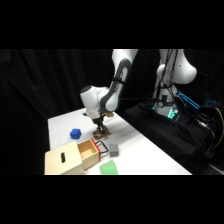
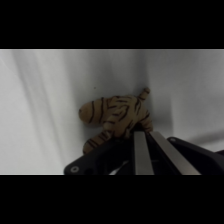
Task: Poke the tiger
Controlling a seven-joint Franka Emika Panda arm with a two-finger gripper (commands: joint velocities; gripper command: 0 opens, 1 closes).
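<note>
Tan-and-brown stripes fill the middle of the wrist view: the tiger (image 2: 117, 116) lies on the white table (image 2: 40, 100), just above the gripper (image 2: 144, 142), whose 2 fingers (image 2: 139, 155) sit pressed together, holding nothing. In the side view the gripper (image 1: 100, 124) hangs at frame centre right over the tiger (image 1: 102, 133), with the blue block (image 1: 75, 133) to the left and the wooden box (image 1: 75, 156) lower left. The poke looks in hand, at or near contact (touching or not, I cannot tell). Next calls for a short, gentle press.
</note>
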